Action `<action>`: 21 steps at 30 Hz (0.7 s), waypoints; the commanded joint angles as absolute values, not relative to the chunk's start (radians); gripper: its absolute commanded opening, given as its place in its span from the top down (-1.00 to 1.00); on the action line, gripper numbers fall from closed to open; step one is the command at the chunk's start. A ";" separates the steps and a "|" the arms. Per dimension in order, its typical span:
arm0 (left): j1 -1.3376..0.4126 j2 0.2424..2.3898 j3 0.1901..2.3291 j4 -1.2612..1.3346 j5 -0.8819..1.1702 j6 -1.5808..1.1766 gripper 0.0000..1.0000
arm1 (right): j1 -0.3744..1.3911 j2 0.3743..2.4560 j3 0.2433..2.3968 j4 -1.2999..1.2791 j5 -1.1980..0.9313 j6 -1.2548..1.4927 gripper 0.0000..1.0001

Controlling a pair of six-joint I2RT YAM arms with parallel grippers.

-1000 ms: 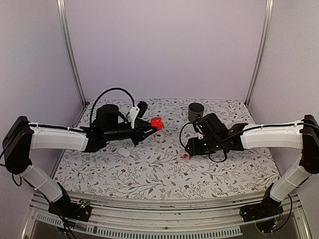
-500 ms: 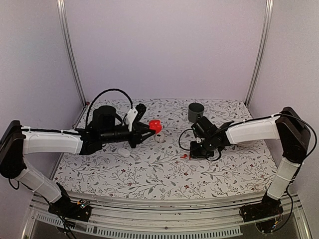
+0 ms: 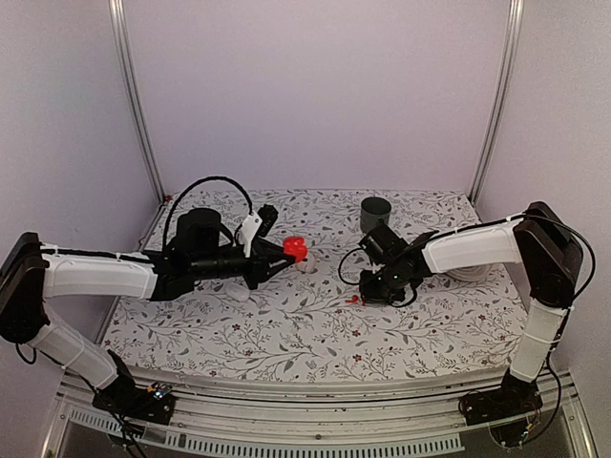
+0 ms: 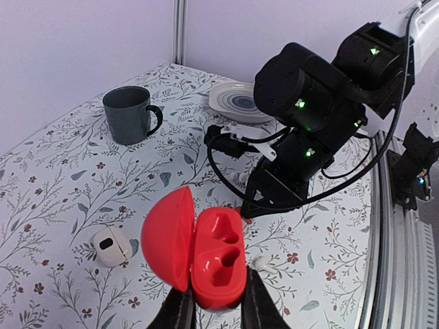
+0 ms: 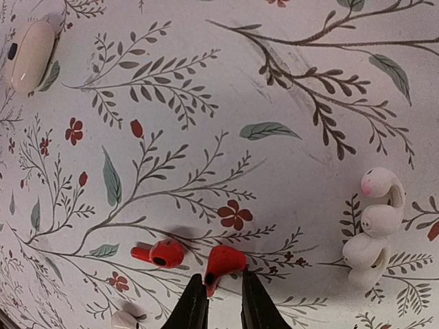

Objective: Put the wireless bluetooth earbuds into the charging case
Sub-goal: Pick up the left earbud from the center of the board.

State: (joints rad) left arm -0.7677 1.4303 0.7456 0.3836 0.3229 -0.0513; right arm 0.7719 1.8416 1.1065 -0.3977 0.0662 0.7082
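My left gripper (image 4: 216, 301) (image 3: 284, 256) is shut on an open red charging case (image 4: 218, 264) (image 3: 294, 249), held above the table with its lid swung left and two empty hollows facing up. My right gripper (image 5: 223, 291) (image 3: 364, 295) is down at the table, its fingers part open on either side of a red earbud (image 5: 226, 262). A second red earbud (image 5: 159, 253) lies just left of it. A small cream-white case (image 4: 110, 247) (image 5: 29, 56) lies on the table between the arms.
A grey mug (image 3: 375, 214) (image 4: 129, 114) stands at the back. A white plate (image 4: 236, 101) lies behind the right arm. Two white earbuds (image 5: 374, 226) lie right of the right gripper, and another white earbud (image 4: 260, 262) (image 5: 123, 319) lies nearby. A white oval object (image 3: 237, 294) lies under the left arm.
My right gripper has shifted a little left and settled around the red earbud, while its arm has folded up. My left gripper has drawn the red case slightly toward the front of the table.
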 commanded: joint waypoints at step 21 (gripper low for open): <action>-0.781 1.436 0.730 0.437 0.324 -0.080 1.00 | 0.777 1.895 1.172 -0.458 0.106 0.692 0.74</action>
State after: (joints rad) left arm -0.7677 1.4235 0.7345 0.3981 0.3233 -0.0647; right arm 0.7719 1.8824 1.1446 -0.4179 0.0742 0.7170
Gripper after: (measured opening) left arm 0.191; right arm 0.131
